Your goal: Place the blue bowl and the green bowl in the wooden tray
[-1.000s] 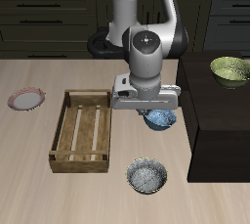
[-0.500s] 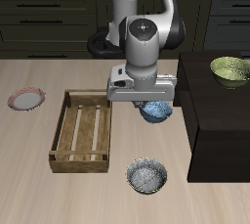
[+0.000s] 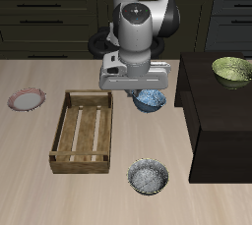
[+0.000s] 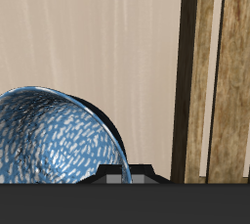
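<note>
The gripper [image 3: 144,92] clamps the rim of the blue bowl [image 3: 150,99], held above the table [image 3: 39,195] beside the wooden tray [image 3: 84,131]. Its interior is light blue, flecked white. The green bowl [image 3: 232,69] sits on a dark counter [image 3: 221,121].

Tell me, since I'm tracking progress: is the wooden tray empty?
Empty: the wooden tray shows bare slats; the blue bowl hangs outside it.
</note>
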Robot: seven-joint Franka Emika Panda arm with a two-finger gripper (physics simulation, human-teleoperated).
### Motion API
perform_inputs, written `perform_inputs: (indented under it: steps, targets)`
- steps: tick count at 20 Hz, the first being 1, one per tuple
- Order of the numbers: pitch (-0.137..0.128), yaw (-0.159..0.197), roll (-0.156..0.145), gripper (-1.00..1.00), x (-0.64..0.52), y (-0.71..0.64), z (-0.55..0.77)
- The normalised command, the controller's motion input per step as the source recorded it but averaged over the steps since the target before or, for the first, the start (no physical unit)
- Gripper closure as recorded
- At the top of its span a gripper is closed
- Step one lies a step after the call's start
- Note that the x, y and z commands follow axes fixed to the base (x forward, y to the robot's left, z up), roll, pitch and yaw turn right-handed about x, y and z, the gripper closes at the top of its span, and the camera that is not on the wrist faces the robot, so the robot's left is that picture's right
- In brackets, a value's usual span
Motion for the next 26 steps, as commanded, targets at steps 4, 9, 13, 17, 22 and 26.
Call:
perform_inputs:
  steps: [4,9,13,17,22,26]
  targets:
    - [-0.023,0.004,-0.021,1.00,0.00,-0.28,0.25]
    - [-0.042,0.014,-0.026,1.00,-0.02,-0.35,0.29]
    - [-0.020,0.020,-0.046,1.00,0.06,-0.34,0.23]
    - [-0.034,-0.021,-0.045,1.00,0.06,-0.50,0.26]
    - [-0.002,-0.030,-0.012,1.00,0.04,-0.28,0.12]
    - [-0.026,-0.020,0.035,1.00,0.01,-0.19,0.15]
